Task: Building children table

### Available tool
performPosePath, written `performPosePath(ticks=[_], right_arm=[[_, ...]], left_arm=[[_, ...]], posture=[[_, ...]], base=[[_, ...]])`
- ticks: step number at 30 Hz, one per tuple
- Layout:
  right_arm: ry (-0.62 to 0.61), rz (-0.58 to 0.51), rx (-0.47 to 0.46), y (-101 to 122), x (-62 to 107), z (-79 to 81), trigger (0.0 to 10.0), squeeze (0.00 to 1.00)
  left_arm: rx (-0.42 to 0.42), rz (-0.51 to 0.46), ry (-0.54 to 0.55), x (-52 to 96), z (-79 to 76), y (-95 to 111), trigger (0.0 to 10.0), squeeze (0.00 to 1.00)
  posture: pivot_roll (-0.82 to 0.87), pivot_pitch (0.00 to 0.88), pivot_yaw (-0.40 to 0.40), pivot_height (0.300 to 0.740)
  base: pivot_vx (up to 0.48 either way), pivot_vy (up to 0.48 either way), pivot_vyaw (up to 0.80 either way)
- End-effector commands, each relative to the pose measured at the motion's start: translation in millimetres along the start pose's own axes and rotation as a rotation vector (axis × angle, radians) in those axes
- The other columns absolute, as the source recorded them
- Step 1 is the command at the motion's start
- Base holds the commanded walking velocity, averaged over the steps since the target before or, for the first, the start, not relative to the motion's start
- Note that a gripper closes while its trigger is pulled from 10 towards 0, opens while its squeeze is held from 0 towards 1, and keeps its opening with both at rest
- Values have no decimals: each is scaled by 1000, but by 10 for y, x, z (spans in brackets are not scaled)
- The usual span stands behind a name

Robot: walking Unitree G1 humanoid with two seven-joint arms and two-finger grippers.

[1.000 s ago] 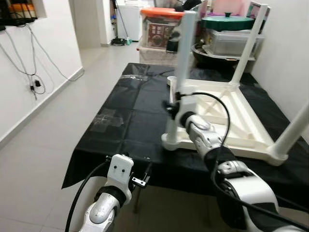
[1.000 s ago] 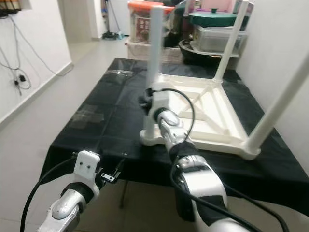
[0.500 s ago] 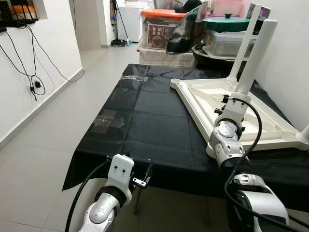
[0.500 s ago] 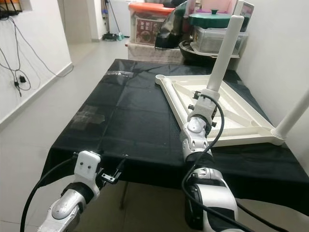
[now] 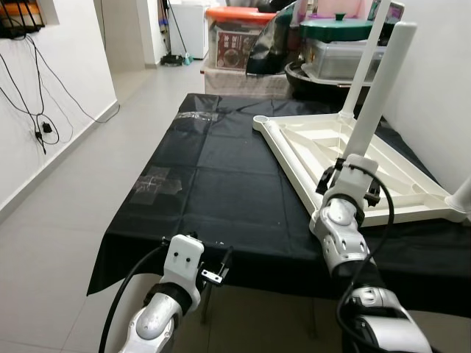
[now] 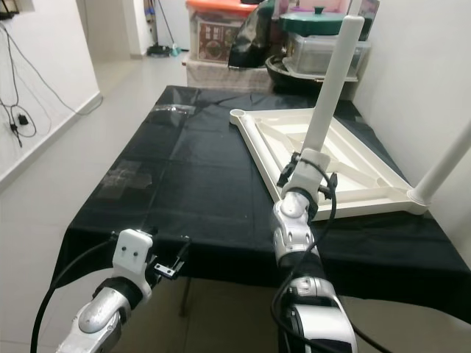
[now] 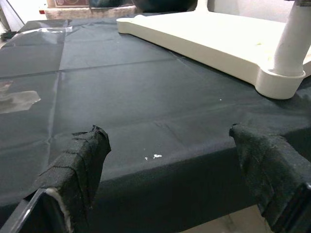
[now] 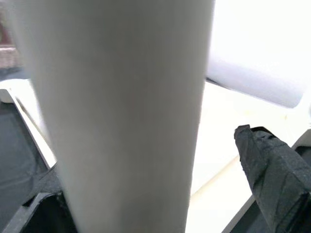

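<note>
A white children's table point(image 5: 331, 147) lies upside down on a table covered with black cloth point(image 5: 221, 184). Its legs point up: a near one point(image 5: 379, 95), a far one point(image 5: 362, 55) and one at the right edge point(image 5: 462, 198). My right gripper point(image 5: 348, 173) is at the foot of the near leg, open. In the right wrist view the leg point(image 8: 126, 111) stands between the fingers, and the right finger point(image 8: 272, 170) is apart from it, the left one right by it. My left gripper point(image 7: 167, 141) hangs open, low before the cloth's front edge, with nothing in it.
Storage boxes, an orange-lidded bin point(image 5: 235, 37) and a green-lidded pot point(image 5: 346, 29) crowd the far end. A white wall runs along the right side. Open tiled floor point(image 5: 81, 191) lies to the left, with cables hanging on the left wall. Clear tape patches point(image 5: 158, 184) mark the cloth.
The upturned table has swung round on the cloth, and the leg at my right gripper has gone from centre to right. In the last half second little has moved. The left arm is still.
</note>
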State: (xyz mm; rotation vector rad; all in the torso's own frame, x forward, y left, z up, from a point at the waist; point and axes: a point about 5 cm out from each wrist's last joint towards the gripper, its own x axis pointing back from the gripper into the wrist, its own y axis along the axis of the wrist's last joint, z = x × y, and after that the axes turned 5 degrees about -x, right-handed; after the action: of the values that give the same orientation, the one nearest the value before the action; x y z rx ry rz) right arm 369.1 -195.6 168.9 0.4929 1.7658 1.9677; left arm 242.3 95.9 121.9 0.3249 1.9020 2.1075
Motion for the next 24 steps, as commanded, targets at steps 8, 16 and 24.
performPosePath(ticks=[8,16,24], right_arm=[[17,23,51,-106,334,-290,10000,0],[231,51,76,-192,633,-361,10000,0],[625,102,-94,-114,852,12,10000,0]], left_arm=[[0,30,-7,6,17,-43,10000,0],[0,33,-12,1,26,-47,10000,0],[-3,31,-11,-8,36,-41,10000,0]], posture=[[76,0,-44,740],[70,0,-37,740],[70,0,-37,740]], base=[[0,0,0],[0,0,0],[0,0,0]])
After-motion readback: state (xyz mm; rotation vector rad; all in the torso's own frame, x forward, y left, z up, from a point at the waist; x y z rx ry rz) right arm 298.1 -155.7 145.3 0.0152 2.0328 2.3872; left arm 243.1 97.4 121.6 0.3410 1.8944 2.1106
